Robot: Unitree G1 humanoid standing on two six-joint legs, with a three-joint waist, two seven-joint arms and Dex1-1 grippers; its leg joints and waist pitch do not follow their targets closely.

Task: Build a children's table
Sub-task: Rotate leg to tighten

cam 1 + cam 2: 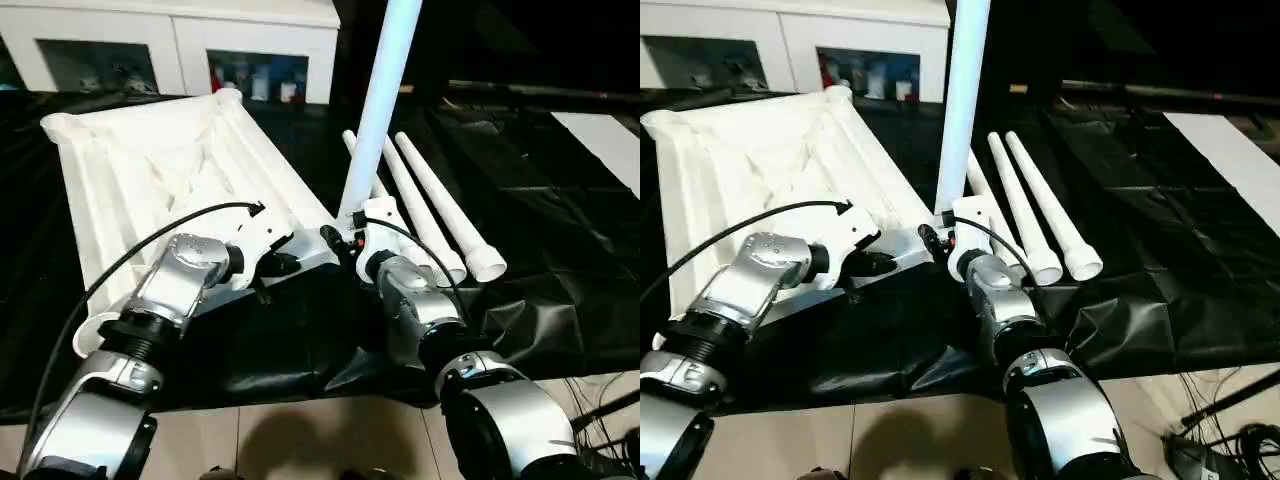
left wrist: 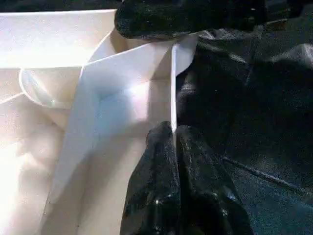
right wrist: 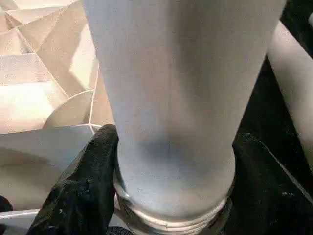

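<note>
Fingers [image 2: 161, 161] of my left gripper [image 2: 173, 129] are pinched on the thin rim wall of the white ribbed plastic tabletop [image 1: 150, 170], which lies underside-up on the black-draped surface [image 1: 560, 250]. My right gripper [image 1: 345, 238] fingers [image 3: 83, 186] clasp an upright white tapered tube leg [image 1: 380, 110] at the top's near corner. Three more white legs [image 1: 440, 215] lie beside it.

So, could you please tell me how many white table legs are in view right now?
4. One leg stands upright at the tabletop's near corner, gripped by the right tool. Three legs lie side by side on the black cloth right of it, one largely hidden behind the upright leg.
</note>
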